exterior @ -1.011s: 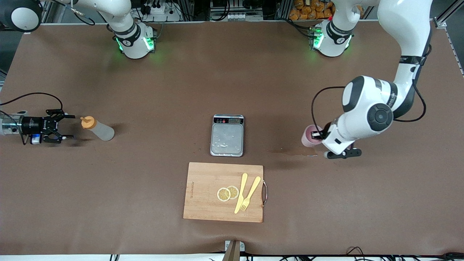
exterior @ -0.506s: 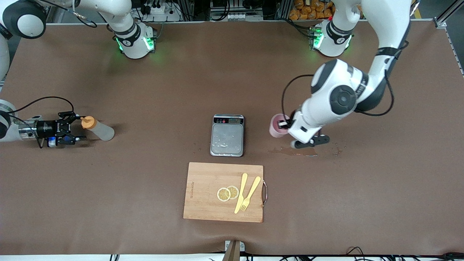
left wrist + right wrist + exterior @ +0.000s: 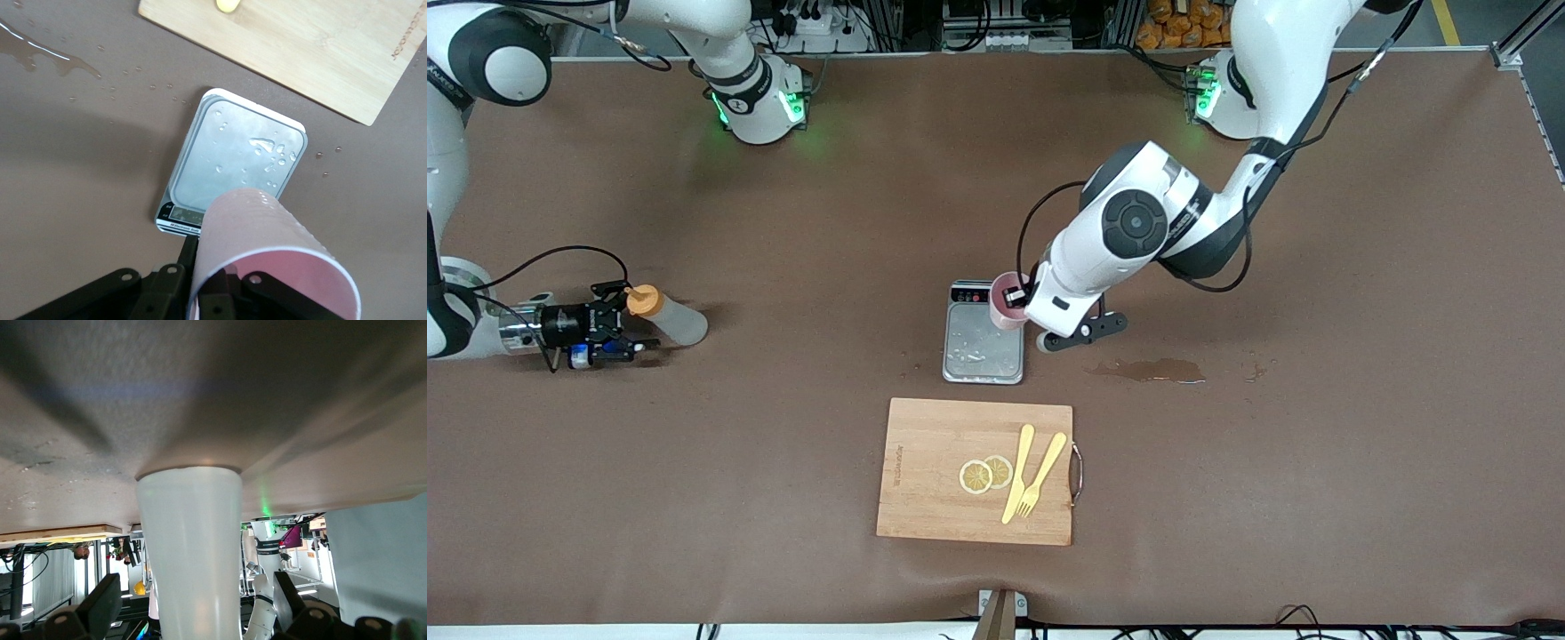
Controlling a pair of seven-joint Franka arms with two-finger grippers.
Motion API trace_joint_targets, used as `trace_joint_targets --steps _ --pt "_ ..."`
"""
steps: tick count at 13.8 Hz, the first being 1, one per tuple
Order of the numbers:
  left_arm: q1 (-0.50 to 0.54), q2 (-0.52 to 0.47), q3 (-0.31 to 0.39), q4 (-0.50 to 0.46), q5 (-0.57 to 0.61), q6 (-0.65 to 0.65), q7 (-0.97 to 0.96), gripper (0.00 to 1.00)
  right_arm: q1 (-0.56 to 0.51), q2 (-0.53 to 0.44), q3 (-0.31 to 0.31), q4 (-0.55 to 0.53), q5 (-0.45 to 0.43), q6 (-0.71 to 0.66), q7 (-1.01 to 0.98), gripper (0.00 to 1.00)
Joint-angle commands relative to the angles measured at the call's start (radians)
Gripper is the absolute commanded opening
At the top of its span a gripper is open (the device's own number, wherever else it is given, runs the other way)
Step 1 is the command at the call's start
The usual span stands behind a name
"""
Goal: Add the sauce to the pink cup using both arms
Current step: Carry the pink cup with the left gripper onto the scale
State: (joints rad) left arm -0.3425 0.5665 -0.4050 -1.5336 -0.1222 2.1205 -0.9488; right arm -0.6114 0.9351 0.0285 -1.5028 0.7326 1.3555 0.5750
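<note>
the task is at an early stage and no sauce is poured. the left end effector (image 3: 1016, 300) pinches the pink cup (image 3: 1005, 303) over the scale (image 3: 983, 332) at the table (image 3: 1316, 498) centre; a second ago it was well toward the left arm's end. the right end effector (image 3: 633, 327), fingers spread around the sauce (image 3: 667, 317) standing by the right arm's edge, has closed in.

The left gripper (image 3: 1021, 305) holds the pink cup (image 3: 1006, 303) over the scale (image 3: 983, 347); the right gripper (image 3: 624, 322) is at the sauce (image 3: 665, 317).
</note>
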Motion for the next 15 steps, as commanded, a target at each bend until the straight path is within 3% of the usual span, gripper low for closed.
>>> trace_joint_targets --steps 1,5,7,9,12,14,15 --pt "-0.068 0.071 0.041 0.047 -0.007 0.086 -0.06 0.0 0.022 0.014 -0.004 0.013 0.024 0.001 0.009 1.0" --pt "-0.243 0.127 0.188 0.066 0.03 0.177 -0.146 0.0 0.022 0.014 -0.004 0.012 0.022 0.001 0.005 1.0" --pt "-0.263 0.148 0.225 0.067 0.029 0.218 -0.149 0.0 0.022 0.014 -0.004 0.012 0.022 -0.002 0.005 0.84" --pt "-0.265 0.17 0.227 0.066 0.033 0.263 -0.148 0.0 0.021 0.014 -0.004 0.012 0.022 -0.003 0.008 0.56" --pt "-0.268 0.196 0.229 0.069 0.07 0.309 -0.148 0.0 0.022 0.014 -0.004 0.012 0.022 -0.003 0.009 0.35" --pt "-0.268 0.187 0.227 0.066 0.079 0.308 -0.148 0.0 0.024 0.013 -0.004 0.013 0.022 -0.004 0.013 0.35" --pt "-0.262 0.184 0.226 0.064 0.079 0.306 -0.146 0.15 0.027 0.013 -0.004 0.013 0.022 -0.004 0.014 0.35"
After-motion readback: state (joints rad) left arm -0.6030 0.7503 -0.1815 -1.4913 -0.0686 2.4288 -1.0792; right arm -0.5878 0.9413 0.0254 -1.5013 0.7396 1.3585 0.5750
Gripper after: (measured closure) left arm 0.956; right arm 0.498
